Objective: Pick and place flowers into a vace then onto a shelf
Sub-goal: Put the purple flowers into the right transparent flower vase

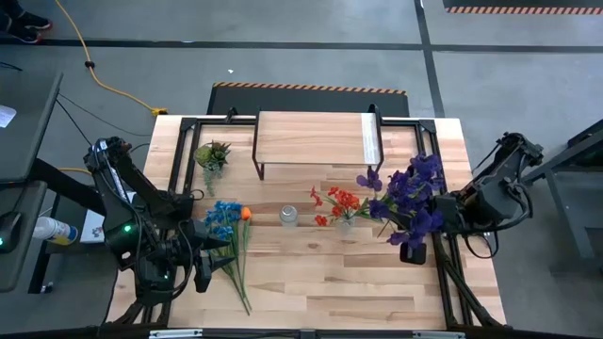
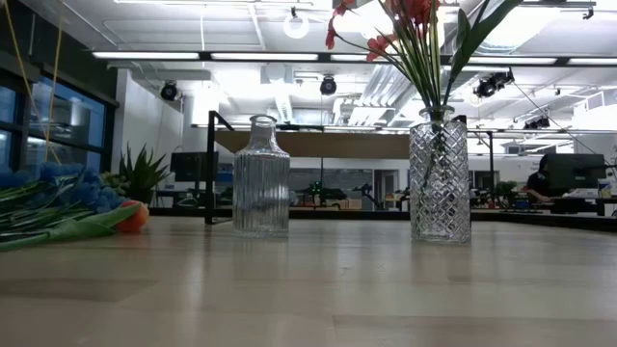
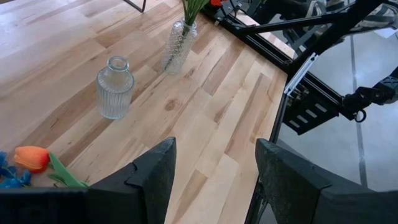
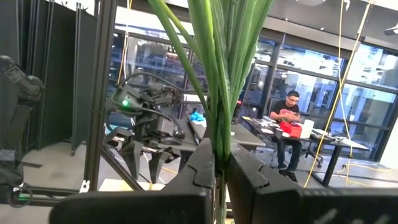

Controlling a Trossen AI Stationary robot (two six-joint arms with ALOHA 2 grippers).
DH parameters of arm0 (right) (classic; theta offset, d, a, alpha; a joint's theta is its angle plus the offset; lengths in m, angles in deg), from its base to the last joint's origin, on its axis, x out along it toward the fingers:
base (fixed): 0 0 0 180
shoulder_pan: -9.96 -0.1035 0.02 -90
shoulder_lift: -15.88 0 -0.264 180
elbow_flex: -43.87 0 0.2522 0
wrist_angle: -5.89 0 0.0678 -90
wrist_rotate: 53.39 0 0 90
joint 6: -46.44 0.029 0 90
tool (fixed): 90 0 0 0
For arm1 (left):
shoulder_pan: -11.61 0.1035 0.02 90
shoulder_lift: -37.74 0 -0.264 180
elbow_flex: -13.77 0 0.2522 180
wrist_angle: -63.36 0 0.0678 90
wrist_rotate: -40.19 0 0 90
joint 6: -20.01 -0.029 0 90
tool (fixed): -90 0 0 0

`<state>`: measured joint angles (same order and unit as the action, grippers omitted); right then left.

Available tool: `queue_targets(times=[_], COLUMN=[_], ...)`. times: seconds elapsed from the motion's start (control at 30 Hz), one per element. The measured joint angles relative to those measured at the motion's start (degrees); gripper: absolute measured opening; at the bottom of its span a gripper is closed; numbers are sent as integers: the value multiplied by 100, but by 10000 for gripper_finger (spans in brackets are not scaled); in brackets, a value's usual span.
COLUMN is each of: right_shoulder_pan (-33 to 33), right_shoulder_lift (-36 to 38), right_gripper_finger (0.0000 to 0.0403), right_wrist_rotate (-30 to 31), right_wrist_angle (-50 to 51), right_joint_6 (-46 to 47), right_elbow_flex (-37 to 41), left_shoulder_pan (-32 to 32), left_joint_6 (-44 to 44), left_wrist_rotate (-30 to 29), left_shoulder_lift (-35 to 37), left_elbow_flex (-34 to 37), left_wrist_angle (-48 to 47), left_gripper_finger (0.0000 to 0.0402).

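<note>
My right gripper [image 1: 415, 247] is shut on a purple flower bunch [image 1: 412, 198] near the table's right edge. Blue flowers with one orange bloom [image 1: 226, 224] lie flat on the table at the left, and show in the low view [image 2: 58, 198]. My left gripper [image 3: 211, 168] is open and empty above their stems. An empty ribbed glass vase [image 1: 288, 217] stands mid-table. A diamond-cut vase [image 2: 440, 178] holds red flowers [image 1: 339, 202]. The shelf [image 1: 316, 139] stands at the far edge. My right gripper pinches the bunch's green stems [image 4: 219, 146] between its two fingers [image 4: 202, 165], all stems gathered together. The fingers lie across the stems and point level toward the table's left. The stems rise upright past the fingers; their lower ends are hidden by the gripper.
A small spiky potted plant [image 1: 212, 155] stands left of the shelf. The black table frame [image 1: 443, 273] runs along the right edge. Bare planks lie near of the two vases [image 1: 320, 273]. A person sits at a desk beyond the table [image 4: 287, 118].
</note>
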<state>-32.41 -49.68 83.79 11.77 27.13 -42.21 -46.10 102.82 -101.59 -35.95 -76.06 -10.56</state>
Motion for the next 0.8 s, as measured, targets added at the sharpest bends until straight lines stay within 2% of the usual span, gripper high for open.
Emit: queue_targets(times=[0.5, 0.8], right_shoulder_pan=[0, 2], right_shoulder_lift=[0, 0], right_gripper_finger=[10, 10], right_wrist_rotate=[-28, -262], right_wrist_angle=[77, 115], right_joint_6=[-1, 101], right_elbow_flex=[0, 0], left_shoulder_pan=[0, 0], left_joint_6=[-2, -2], left_wrist_rotate=[1, 2], left_shoulder_lift=[0, 0], left_elbow_flex=[1, 2], left_wrist_angle=[0, 0], left_gripper_finger=[253, 253])
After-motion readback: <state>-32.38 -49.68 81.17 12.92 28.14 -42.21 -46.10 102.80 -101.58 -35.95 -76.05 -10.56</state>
